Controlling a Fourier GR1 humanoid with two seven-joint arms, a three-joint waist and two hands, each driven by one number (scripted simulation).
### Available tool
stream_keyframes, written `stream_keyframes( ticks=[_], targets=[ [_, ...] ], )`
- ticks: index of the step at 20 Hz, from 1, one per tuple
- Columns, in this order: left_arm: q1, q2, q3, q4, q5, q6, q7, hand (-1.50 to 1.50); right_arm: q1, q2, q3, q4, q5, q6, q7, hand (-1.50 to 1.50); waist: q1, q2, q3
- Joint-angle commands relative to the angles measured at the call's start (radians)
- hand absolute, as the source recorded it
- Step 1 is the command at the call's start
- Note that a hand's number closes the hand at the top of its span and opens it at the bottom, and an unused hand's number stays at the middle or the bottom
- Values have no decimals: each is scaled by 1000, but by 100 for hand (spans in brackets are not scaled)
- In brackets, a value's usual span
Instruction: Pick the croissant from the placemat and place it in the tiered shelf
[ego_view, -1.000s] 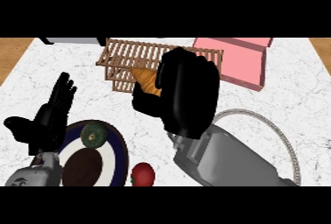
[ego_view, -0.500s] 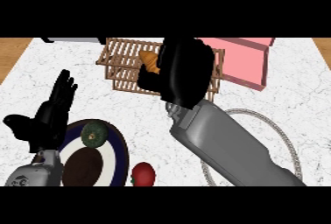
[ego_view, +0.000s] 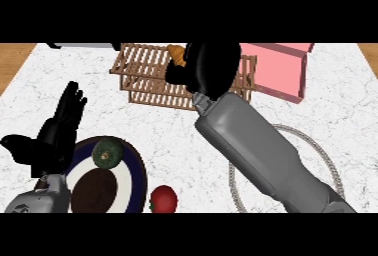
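Note:
My right hand (ego_view: 210, 65) is stretched out over the wooden tiered shelf (ego_view: 151, 82) at the back of the counter, fingers curled round the orange-brown croissant (ego_view: 176, 53). Only a small end of the croissant shows at the hand's left side, above the shelf's upper slats. The pink tray (ego_view: 284, 70) lies just right of the shelf, with nothing visible on it. My left hand (ego_view: 55, 132) rests open at the left, fingers up, apart from all task objects.
A dark blue-rimmed plate (ego_view: 136, 165) near the front left carries a green avocado (ego_view: 108, 153). A red tomato (ego_view: 163, 198) lies beside it. A grey wire ring (ego_view: 314, 145) sits under my right forearm.
My right hand has carried the croissant farther back and up over the shelf, the forearm stretching out with it. The left hand has stayed put.

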Motion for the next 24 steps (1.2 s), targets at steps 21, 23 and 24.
stream_keyframes(
  ticks=[21,23,24],
  targets=[
    [-40,26,35,-29,13,-13,71,0,-172,10,-169,237,-298,-506,-127,-150,-26,-5,1],
    [-25,21,53,27,16,-14,15,0,-123,10,-119,194,-234,-554,-40,-150,-39,-9,1],
    [-2,17,53,24,17,-18,-2,0,-108,10,-138,175,-203,-550,-36,-150,-45,-10,1]
  ],
)
